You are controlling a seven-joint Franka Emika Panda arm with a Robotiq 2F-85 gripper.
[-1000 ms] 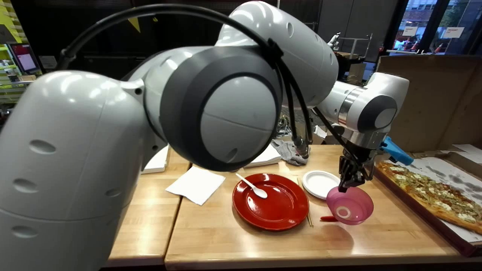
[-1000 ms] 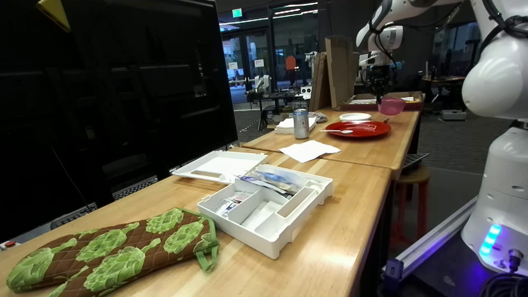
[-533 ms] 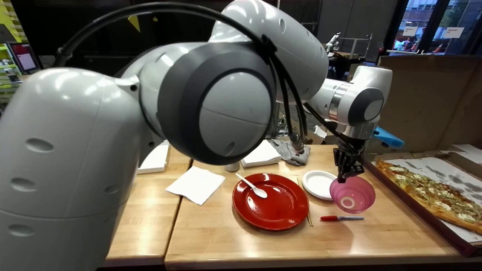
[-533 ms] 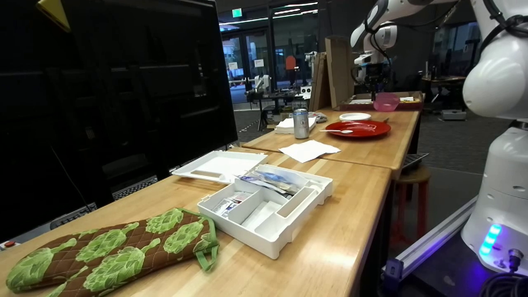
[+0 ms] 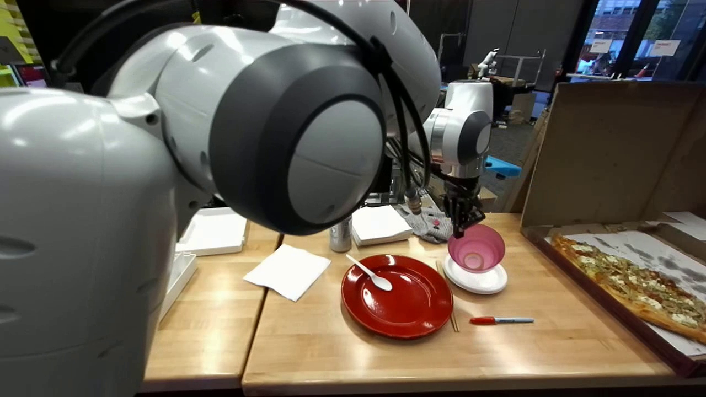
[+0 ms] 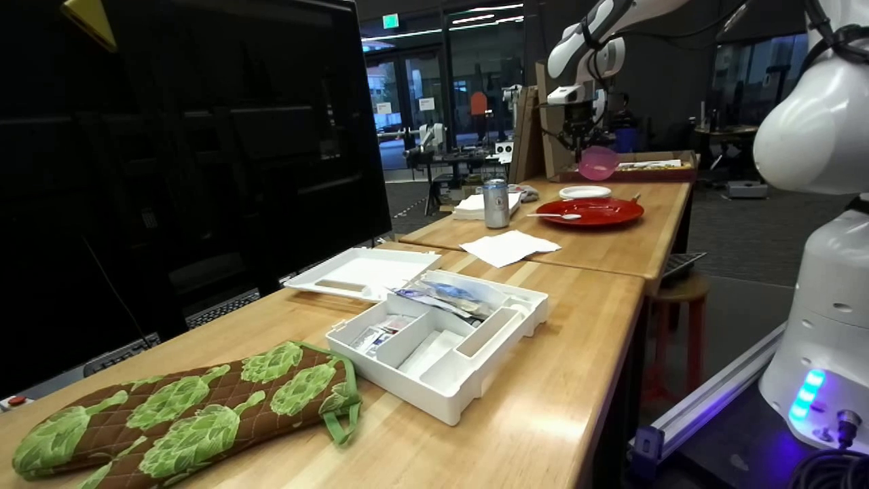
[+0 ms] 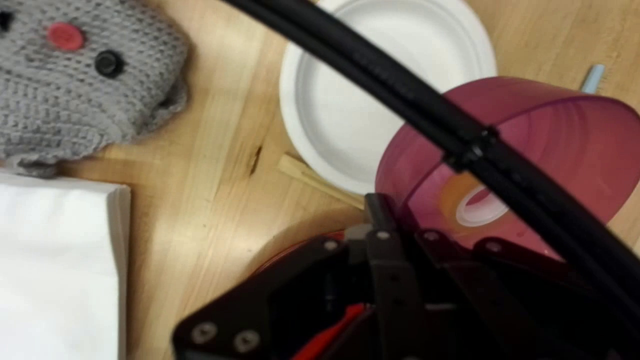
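1. Claw [image 5: 458, 231] clenched on rim of pink bowl [image 5: 476, 248]; bowl right of ctr in an ext. view, tilted, above bench [image 5: 331, 353].
2. Wrist view: bowl up & right of claw, at frame's right; round, no long axis; overlaps lower-right edge of white plates [image 7: 345, 120].

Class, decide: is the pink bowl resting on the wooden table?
No, the gripper holds the translucent pink bowl by its rim, above the table.

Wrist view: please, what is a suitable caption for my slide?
Pincer clamped on the rim of a translucent pink bowl, which partly hides a round white plate below.
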